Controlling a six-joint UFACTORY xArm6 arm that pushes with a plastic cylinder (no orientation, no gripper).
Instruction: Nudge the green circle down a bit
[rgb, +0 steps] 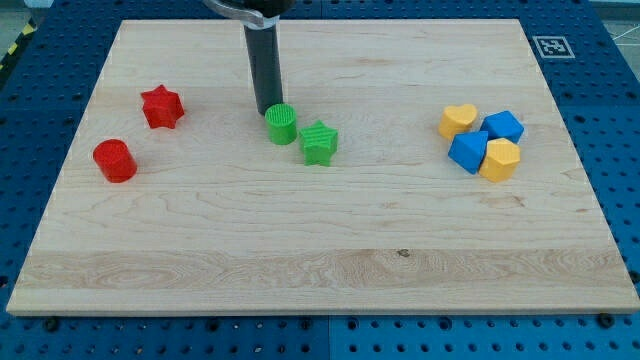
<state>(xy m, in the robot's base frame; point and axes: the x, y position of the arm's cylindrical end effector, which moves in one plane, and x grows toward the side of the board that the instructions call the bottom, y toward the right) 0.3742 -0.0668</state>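
the arm carries no gripper at all, only a straight dark rod, so there is nothing to be released, clenched or grasping; its tip (268, 110) rests on the wooden board (320, 260) just above the green circle (281, 124), at that block's upper left edge, either touching it or a hair short of it (the picture cannot settle which)

the green circle sits a little left of the board's middle, in the upper half. just to its lower right, near but seemingly apart, lies the green star (319, 142). well apart toward the view's left are the red star (161, 107) and, below and left of it, the red circle (114, 160). toward the view's right a tight cluster holds a yellow heart (457, 121), a blue block (503, 126), another blue block (467, 151) and a yellow block (499, 160), all touching or nearly so

as a judgement, the approach looks finished: the tip is lined up on the far side of the green circle, which is where a downward push must start. whether any of the nudge itself is done cannot be read from this one moment. what is left looks like a short stroke toward the view's bottom. because the tip sits slightly left of the circle's centre, the block may drift right toward the green star, so a brief, gentle push seems wise
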